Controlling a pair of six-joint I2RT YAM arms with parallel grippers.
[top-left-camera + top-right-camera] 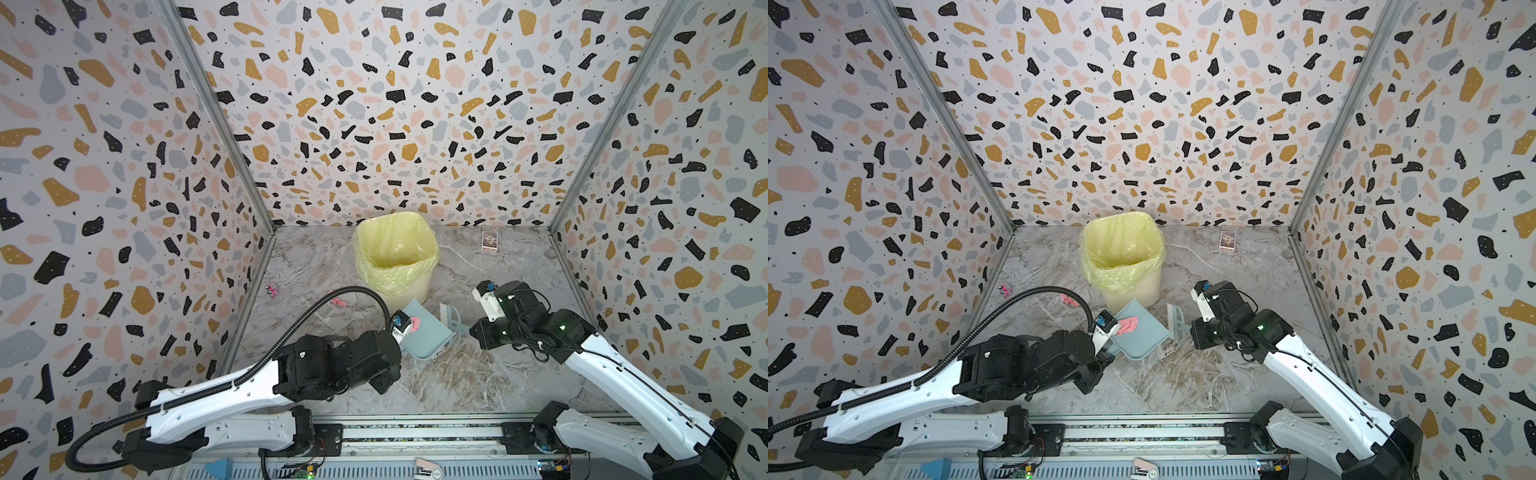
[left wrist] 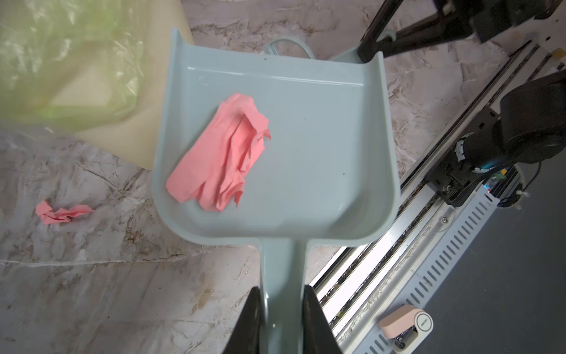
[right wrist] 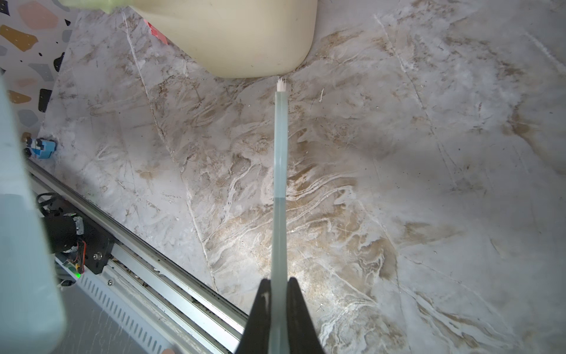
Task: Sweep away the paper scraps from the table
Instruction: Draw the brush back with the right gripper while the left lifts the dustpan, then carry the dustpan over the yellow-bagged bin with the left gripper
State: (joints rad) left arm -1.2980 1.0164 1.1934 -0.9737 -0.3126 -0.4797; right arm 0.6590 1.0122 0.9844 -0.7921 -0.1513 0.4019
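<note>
— Top views first: what is the biggest thing?

— The table (image 1: pixel 519 291), marble, spread beneath both grippers.

— And after that?

— The bin (image 1: pixel 405 291), yellow-lined and upright. It stands just ahead of the left gripper (image 2: pixel 281 289), past the pan's open lip.

— What is that gripper doing?

— It is clamped on the handle of the pan (image 2: pixel 306 138), one finger on each side. The tray reaches forward from the gripper, its far corner close beside the bin wall. Whether the pan touches the table I cannot tell.

— The right gripper (image 3: pixel 278 280)?

— Clenched on the thin handle of the brush (image 3: pixel 280 153). The brush runs straight out from the jaws, and its white bristle tip ends near the bin's base. In both top views the brush sits between the pan and the right gripper.

— Where is the paper?

— One pink scrap (image 2: pixel 220 153), crumpled, lies inside the pan, ahead of the left gripper and toward the tray's bin-side wall. A smaller loose scrap (image 2: pixel 62 212), also pink, lies on the table, ahead and to the left of the left gripper, near the bin's base and well apart from the right gripper.

— Anything smaller?

— A card (image 1: pixel 489 240) lies far ahead of the right gripper by the back wall. A tiny toy (image 1: pixel 272 289) lies far to the left of the left gripper, near the side wall.
</note>
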